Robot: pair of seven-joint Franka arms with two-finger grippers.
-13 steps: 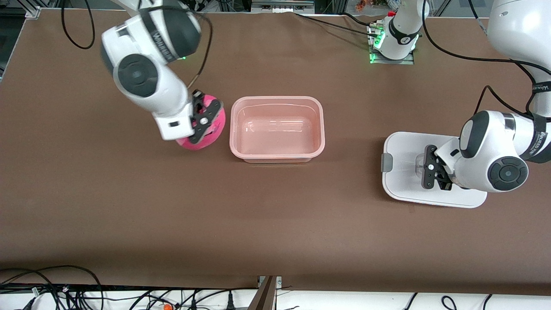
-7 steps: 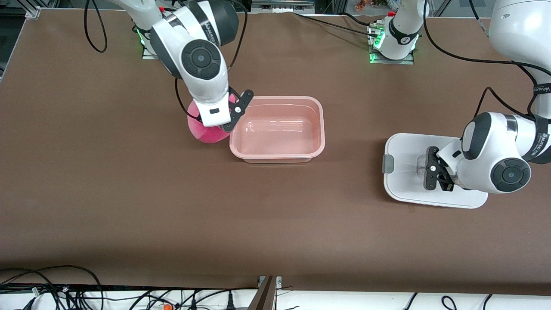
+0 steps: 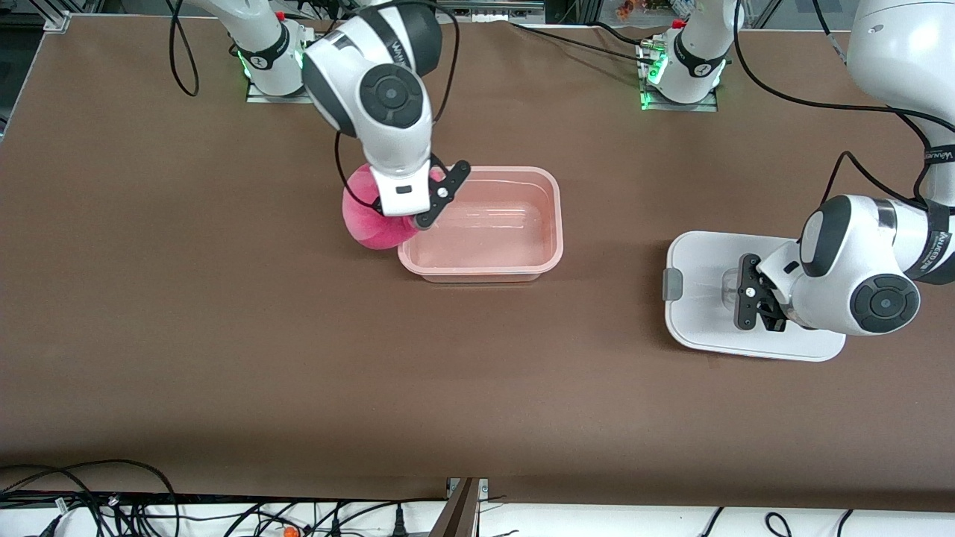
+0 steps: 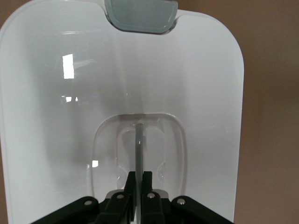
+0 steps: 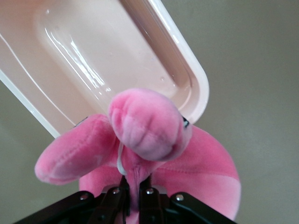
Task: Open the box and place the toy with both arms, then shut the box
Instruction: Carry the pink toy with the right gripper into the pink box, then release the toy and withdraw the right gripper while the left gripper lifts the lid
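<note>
**One step done, two to go: the toy reaches the box rim**

The toy [image 3: 369, 220] hangs in the air, pinched in the right gripper [image 3: 425, 201], whose fingers are pressed into the plush at its middle. In the right wrist view the snout [image 5: 147, 123] points down over the corner of the open box base [image 5: 93, 70]; the front view puts the toy over the base's rim at the end toward the right arm, partly over the surface [image 3: 224, 335]. The base [image 3: 481, 272] sits open and empty.

The lid [image 3: 701, 328] hangs in the air, well apart from the base, toward the left arm's end. The left gripper [image 3: 750, 302] holds the lid up, pressed together on the thin handle [image 4: 139, 144] in its recessed centre.

By my reading, opening is finished. Lowering the toy inside and refitting the lid are not yet done.
</note>
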